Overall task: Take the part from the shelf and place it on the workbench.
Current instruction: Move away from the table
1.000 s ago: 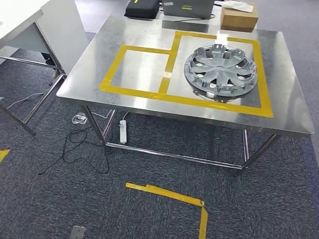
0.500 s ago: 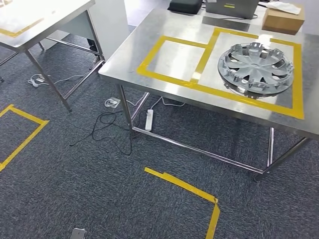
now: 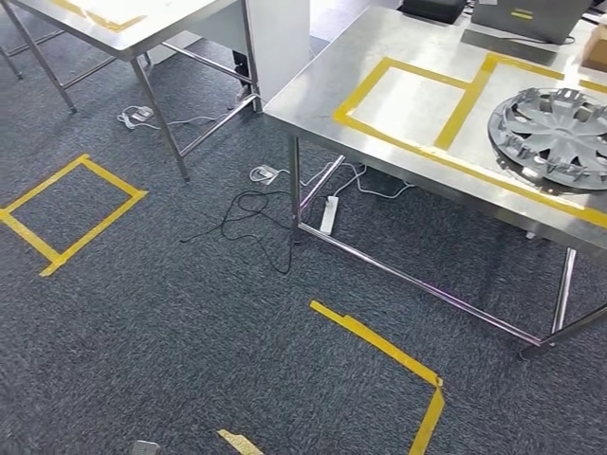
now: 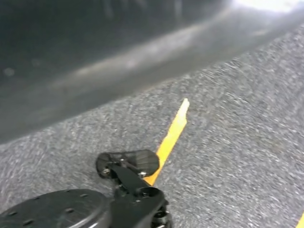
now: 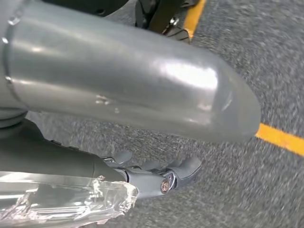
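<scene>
The whole scene has slid to the right since the frame a second ago, a swing of the head camera to the left rather than any move of the things: the workbench [image 3: 322, 85] now sits at the upper right, a second steel table [image 3: 154, 27] has come into sight at the upper left, and a yellow tape square [image 3: 71, 210] on the carpet has entered at the left.

Count on the floor and benches: two steel tables; one part [image 3: 551, 135]; two taped rectangles on the workbench top; one white power strip [image 3: 329, 214] under the workbench with black and white cables trailing beside it; one L-shaped yellow tape strip [image 3: 401, 365] on the carpet in the foreground.

The part is a silver-grey wheel cover, round, with curved spokes and a notched rim, cut off by the picture's right edge. It lies flat on the workbench inside the right-hand taped rectangle.

The right hand [image 5: 157, 178] shows in its wrist view hanging over grey carpet and a yellow tape line, its grey fingers [image 5: 185, 168] loosely extended and holding nothing, well apart from the part on the bench. The left wrist view is blurred, showing carpet and tape; whether the left hand is spread or closed cannot be told.
</scene>
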Tool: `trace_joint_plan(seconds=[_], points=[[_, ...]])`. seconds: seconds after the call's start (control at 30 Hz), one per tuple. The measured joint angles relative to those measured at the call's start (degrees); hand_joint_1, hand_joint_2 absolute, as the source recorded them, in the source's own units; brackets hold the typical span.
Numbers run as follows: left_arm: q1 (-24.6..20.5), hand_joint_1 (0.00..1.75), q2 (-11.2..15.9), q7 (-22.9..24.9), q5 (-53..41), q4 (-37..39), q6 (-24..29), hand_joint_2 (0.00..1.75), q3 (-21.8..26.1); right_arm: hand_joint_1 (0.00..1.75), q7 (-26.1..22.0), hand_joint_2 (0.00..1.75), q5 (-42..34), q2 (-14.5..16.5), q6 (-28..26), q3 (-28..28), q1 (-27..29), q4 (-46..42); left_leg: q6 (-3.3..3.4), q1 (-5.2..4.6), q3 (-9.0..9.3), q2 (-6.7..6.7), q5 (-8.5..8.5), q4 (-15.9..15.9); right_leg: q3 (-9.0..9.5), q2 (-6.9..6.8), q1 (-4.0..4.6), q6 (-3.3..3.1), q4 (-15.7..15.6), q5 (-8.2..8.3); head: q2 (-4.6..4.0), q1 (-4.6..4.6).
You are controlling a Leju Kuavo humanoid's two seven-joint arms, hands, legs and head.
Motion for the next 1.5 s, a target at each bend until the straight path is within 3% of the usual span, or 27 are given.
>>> trace_joint_plan(seconds=[0.03,0.1,0.17,0.2,0.27,0.33,0.4,0.47,0.57,0.6,0.67,0.73,0.8,0.83,0.9,0.93,0.97,1.03,1.1,1.13,1.17,1.2,1.27,1.33,1.4,1.43,1.5], points=[[0.0,0.00,-0.2,0.0,-0.4,-0.1,0.0,0.00,0.3,0.00,0.0,0.00,0.6,0.0,0.2,-0.3,0.0,-0.1,-0.14,-0.14,-0.40,-0.73,0.42,0.1,2.60,1.28,-0.05,-0.28,-4.1,0.72,0.00,-0.04],[0.0,0.00,-0.5,0.0,-1.0,-0.2,0.1,0.00,0.7,0.00,0.1,0.00,1.6,0.1,0.4,-0.8,0.0,-0.3,-0.54,-0.30,-1.16,-2.03,1.30,0.3,5.11,2.89,-0.12,-0.44,-8.9,0.42,0.00,-0.02],[0.2,0.00,-0.7,0.0,-1.6,-0.4,0.3,0.00,1.2,0.00,0.2,0.00,2.5,0.3,0.6,-1.4,0.0,-0.5,-1.02,-0.36,-1.78,-3.09,1.96,0.5,5.02,1.85,-0.29,-0.52,-9.8,0.25,0.00,0.01],[0.4,0.00,-0.9,0.0,-2.0,-0.5,0.4,0.00,1.4,0.00,0.4,0.00,2.9,0.3,0.6,-1.7,0.0,-0.6,-1.33,-0.43,-2.09,-2.51,1.61,0.9,4.96,1.14,-0.41,-0.77,-9.9,0.34,0.00,-0.05],[0.5,0.00,-1.3,0.1,-2.7,-0.8,0.6,0.00,1.8,0.00,0.6,0.00,3.8,0.6,0.6,-2.4,0.2,-0.7,-2.04,-0.37,-3.46,0.22,-1.49,4.4,4.81,-0.53,-0.62,-1.26,-10.1,0.70,0.00,-0.47],[0.4,0.00,-1.8,0.2,-3.6,-1.3,0.6,0.00,2.1,0.00,1.0,0.00,4.9,0.6,0.7,-3.2,0.3,-0.9,-2.80,0.03,-6.06,2.61,-6.13,12.0,4.70,-2.49,-0.51,-1.48,-10.0,0.83,0.00,-0.92],[0.4,0.00,-2.4,0.2,-4.5,-1.7,0.5,0.00,2.6,0.00,1.2,0.00,6.1,0.6,0.8,-4.1,0.4,-1.0,-3.22,0.57,-7.21,3.29,-7.82,17.1,4.64,-4.49,-0.44,-1.49,-10.0,0.84,0.00,-0.94],[0.5,0.00,-2.9,0.3,-5.3,-2.1,0.5,0.00,3.2,0.00,1.1,0.00,7.5,0.6,1.1,-5.1,0.1,-1.1,-3.15,0.82,-4.36,3.86,-5.33,13.8,5.04,-6.08,-0.39,-1.36,-10.0,0.76,0.00,-0.96],[0.5,0.00,-3.2,0.4,-6.6,-2.5,0.3,0.00,4.3,0.00,1.0,0.00,9.9,0.7,1.3,-6.6,-0.1,-1.2,-1.84,0.09,1.69,7.15,-1.75,3.9,5.54,-7.92,-0.16,-0.66,-9.9,0.42,0.00,-0.96],[0.5,0.00,-3.2,0.4,-7.0,-2.6,0.3,0.00,4.6,0.00,1.0,0.00,10.7,0.7,1.4,-7.1,-0.2,-1.2,-1.31,-0.24,2.39,7.87,-1.71,2.6,5.63,-8.50,-0.08,-0.37,-9.9,0.32,0.00,-0.99],[0.5,0.00,-3.3,0.3,-7.6,-2.8,0.2,0.00,5.4,0.00,1.0,0.00,11.9,0.7,1.4,-8.1,-0.4,-1.2,-0.46,-0.42,2.53,7.21,-2.16,1.6,5.89,-9.62,0.04,0.20,-9.9,0.09,0.00,-1.05],[0.4,0.00,-3.4,0.3,-8.2,-2.9,0.2,0.00,5.9,0.00,1.0,0.00,12.8,0.8,1.5,-8.9,-0.8,-1.3,0.18,-0.10,2.81,5.84,-2.29,0.3,5.22,-7.48,-0.06,0.61,-8.5,-1.24,0.00,-0.95],[0.1,0.00,-3.7,0.3,-8.7,-3.0,0.2,0.00,6.3,0.00,1.0,0.00,13.4,0.8,1.6,-9.8,-0.9,-1.3,0.57,0.13,2.85,4.43,-2.07,-0.4,2.33,-3.50,-0.29,0.83,-2.7,-4.40,0.00,-0.73],[0.0,0.00,-3.9,0.3,-8.8,-3.0,0.1,0.00,6.4,0.00,1.0,0.00,13.6,0.8,1.6,-10.2,-0.8,-1.3,0.70,0.12,2.75,3.65,-1.98,-0.4,0.26,-2.38,-0.36,0.91,1.6,-6.11,0.00,-0.69],[-0.1,0.00,-4.0,0.3,-9.0,-3.1,0.1,0.00,6.7,0.00,1.1,0.00,13.7,0.8,1.6,-10.9,-0.7,-1.3,0.77,0.08,2.71,2.05,-1.92,-0.3,-2.98,-1.80,-0.43,1.12,7.4,-7.17,0.00,-0.65],[-0.1,0.00,-4.1,0.3,-9.1,-3.1,0.1,0.00,6.8,0.00,1.0,0.00,13.8,0.8,1.6,-11.1,-0.7,-1.3,0.75,0.10,2.76,1.25,-1.91,-0.2,-3.30,-1.73,-0.48,1.23,7.2,-5.96,0.00,-0.64],[-0.1,0.00,-4.1,0.3,-9.2,-3.1,0.0,0.00,7.0,0.00,1.0,0.00,14.0,0.8,1.6,-11.3,-0.7,-1.3,0.70,0.14,2.83,0.43,-1.92,-0.1,-2.58,-1.51,-0.60,1.32,4.7,-3.72,0.00,-0.64],[-0.1,0.00,-4.2,0.3,-9.7,-3.1,0.0,0.00,7.3,0.00,1.0,0.00,14.7,0.8,1.6,-11.9,-0.7,-1.4,0.34,0.15,2.70,-1.18,-2.05,0.5,0.10,0.96,-1.06,1.50,-2.6,0.62,0.00,-0.62],[-0.3,0.00,-4.3,0.3,-10.2,-3.2,-0.1,0.00,7.6,0.00,1.0,0.00,15.6,0.8,1.7,-12.7,-0.8,-1.4,-0.34,0.15,1.90,-2.65,-2.00,1.3,1.78,3.41,-1.40,1.37,-6.9,1.59,0.00,-0.69],[-0.3,0.00,-4.3,0.3,-10.5,-3.3,-0.1,0.00,7.7,0.00,1.0,0.00,16.1,0.9,1.7,-13.1,-0.8,-1.5,-0.77,0.18,1.43,-3.35,-1.81,1.5,1.99,3.62,-1.36,1.16,-7.2,1.27,0.00,-0.71],[-0.3,0.00,-4.4,0.3,-10.7,-3.4,-0.1,0.00,7.9,0.00,1.0,0.00,16.4,0.9,1.7,-13.5,-0.9,-1.5,-1.16,0.29,1.02,-4.06,-1.55,1.6,2.10,3.01,-1.34,0.83,-7.4,1.22,0.00,-0.74],[-0.1,0.00,-4.5,0.2,-10.8,-3.4,-0.2,0.00,8.1,0.00,1.0,0.00,16.7,0.9,1.7,-13.8,-0.9,-1.5,-1.52,0.33,0.72,-3.83,-1.55,1.8,2.15,2.26,-1.34,0.47,-7.4,1.42,0.00,-0.72],[0.0,0.00,-4.5,0.2,-11.0,-3.5,-0.2,0.00,8.4,0.00,1.0,0.00,16.9,1.0,1.7,-14.2,-0.9,-1.6,-2.14,0.27,-0.60,-1.09,-3.24,4.3,2.22,0.54,-1.37,-0.27,-7.6,1.76,0.00,-1.12],[-0.2,0.00,-4.6,0.2,-11.0,-3.5,-0.2,0.00,8.5,0.00,1.0,0.00,16.9,1.0,1.7,-14.5,-0.8,-1.7,-2.63,0.41,-3.83,2.26,-6.99,11.2,2.19,-1.47,-1.20,-0.69,-7.7,1.80,0.00,-1.57],[-0.3,0.00,-4.6,0.1,-11.1,-3.5,-0.2,0.00,8.6,0.00,1.0,0.00,17.0,1.0,1.7,-14.9,-0.8,-1.7,-2.96,0.78,-6.70,3.15,-9.30,17.6,2.12,-3.48,-1.06,-0.80,-7.7,1.72,0.00,-1.63],[-0.3,0.00,-4.6,0.1,-11.1,-3.5,-0.2,0.00,8.7,0.00,1.0,0.00,17.0,1.0,1.7,-15.0,-0.9,-1.7,-3.04,0.94,-6.79,3.27,-8.93,18.2,2.11,-4.35,-1.03,-0.81,-7.7,1.68,0.00,-1.64],[-0.1,0.00,-4.6,0.1,-11.1,-3.6,-0.2,0.00,8.8,0.00,1.0,0.00,17.0,1.1,1.7,-15.2,-1.0,-1.7,-2.94,1.09,-3.60,4.17,-5.56,12.8,2.32,-5.80,-1.02,-0.71,-7.7,1.55,0.00,-1.66]])
